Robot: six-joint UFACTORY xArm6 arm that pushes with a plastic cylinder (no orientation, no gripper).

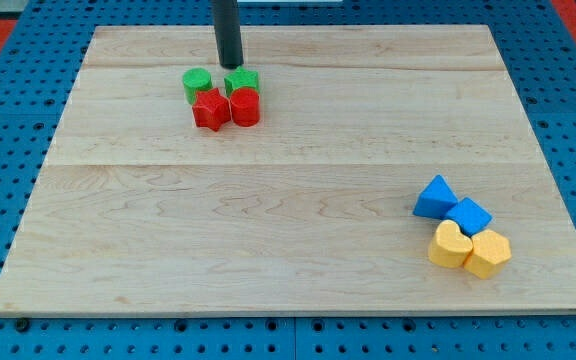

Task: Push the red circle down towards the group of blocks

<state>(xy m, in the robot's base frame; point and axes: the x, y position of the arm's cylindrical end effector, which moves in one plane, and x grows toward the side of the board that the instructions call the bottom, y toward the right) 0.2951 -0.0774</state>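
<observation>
Pushing the red circle [245, 107] toward the view's bottom starts from where your tip [230, 64] now stands: just above the little cluster near the view's top, between the green circle [197, 83] and the green block [241, 81], close to both. No pincer exists on this rig, only the rod, so nothing can be said of one spread or pressed.

The red circle sits at the cluster's lower right, touching the red star [210, 109] on its left and the green block above it. A straight drive from your present spot would likely shove the green block into the red circle and drag the star along. You would do better, I judge, to come round so the rod meets the circle's upper-left side alone, then steer down and rightward.

The group lies near the surface's [298, 250] lower right: blue triangle [434, 197], blue cube [468, 215], yellow heart [450, 244] and yellow block [488, 252], all touching. Wide bare wood lies between, so you have room. Watch the right edge near the group; ease off before the circle knocks the yellow pieces outward.
</observation>
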